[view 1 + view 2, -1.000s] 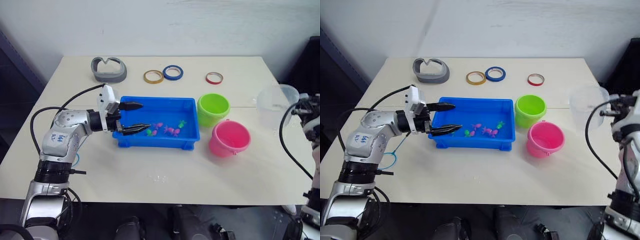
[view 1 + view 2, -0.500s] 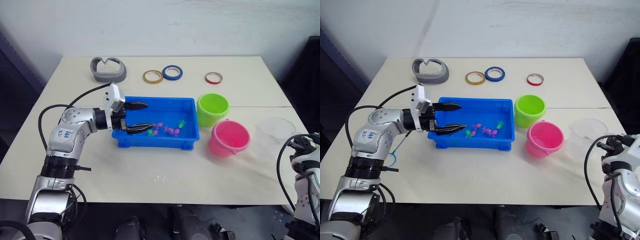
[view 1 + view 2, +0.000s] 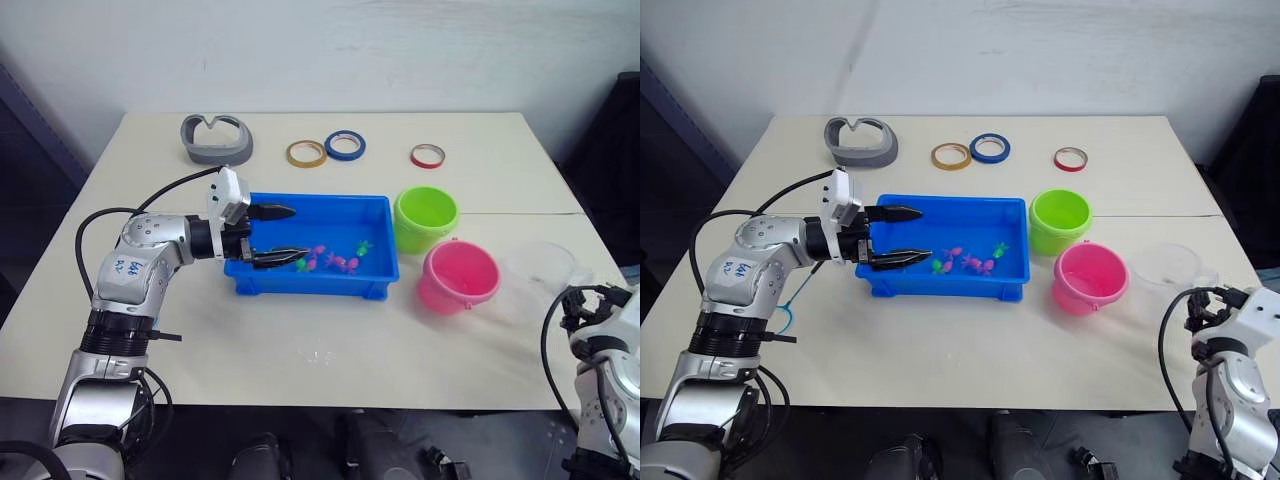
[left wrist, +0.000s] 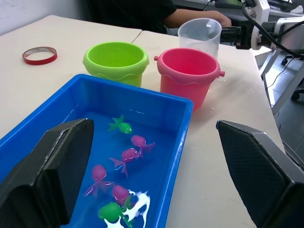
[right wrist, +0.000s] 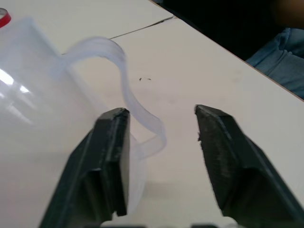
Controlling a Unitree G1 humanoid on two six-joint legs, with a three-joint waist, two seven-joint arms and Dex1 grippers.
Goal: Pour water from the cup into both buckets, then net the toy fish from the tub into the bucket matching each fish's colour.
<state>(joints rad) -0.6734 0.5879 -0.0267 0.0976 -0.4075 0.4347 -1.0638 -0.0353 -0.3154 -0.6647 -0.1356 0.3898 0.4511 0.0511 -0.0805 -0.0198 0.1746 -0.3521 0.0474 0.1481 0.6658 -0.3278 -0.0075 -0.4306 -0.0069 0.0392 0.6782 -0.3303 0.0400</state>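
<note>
The clear cup (image 3: 540, 266) stands upright on the table's right side, beside the pink bucket (image 3: 458, 277); the green bucket (image 3: 426, 218) is just behind that. My right gripper (image 5: 161, 114) is open, its fingers on either side of the cup's handle (image 5: 142, 118). The blue tub (image 3: 372, 266) holds several toy fish (image 4: 129, 154), green and pink, in shallow water. My left gripper (image 3: 285, 234) hangs open over the tub's left end, holding nothing. The net's light blue hoop (image 3: 782, 319) peeks out from under my left arm on the table.
Yellow (image 3: 307, 153), blue (image 3: 345, 145) and red (image 3: 428, 155) tape rings and a grey curved piece (image 3: 216, 138) lie along the table's far side. Water drops (image 3: 318, 355) sit in front of the tub. A person's arm (image 4: 194, 16) shows beyond the right edge.
My right arm has come down from a raised position and set the cup on the table. Its jaws have opened off the handle. The left gripper has shifted slightly right and stays open over the tub's left end.
</note>
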